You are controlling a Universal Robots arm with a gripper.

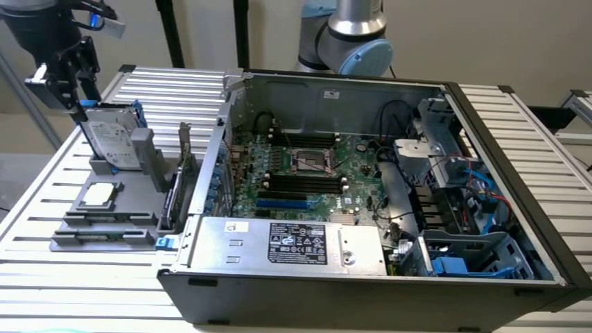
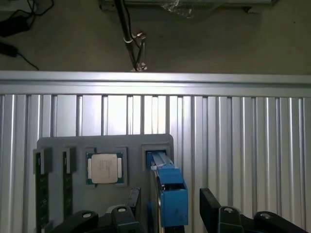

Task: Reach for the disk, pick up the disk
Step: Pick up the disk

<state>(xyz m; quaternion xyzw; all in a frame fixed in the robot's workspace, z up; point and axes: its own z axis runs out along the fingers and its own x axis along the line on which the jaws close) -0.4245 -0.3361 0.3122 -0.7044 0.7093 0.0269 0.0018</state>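
Upper left of the exterior view: the pincer point(image 1: 82, 97) hangs, jaws apart, just above the disk point(image 1: 109, 142) standing on edge in a grey holder point(image 1: 102, 222); a clean grip likely means straddling its blue bracket point(image 2: 172, 194) squarely.

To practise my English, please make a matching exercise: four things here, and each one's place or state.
1. silver-grey rectangular hard drive in blue plastic bracket
2. small square silver chip
3. big silver metal box, black-and-white label
4. black fingers

A. inside black computer case
B. open, flanking the bracket
C. flat in grey tray
D. upright in that tray

Pairs: 1-D, 2-C, 3-A, 4-B
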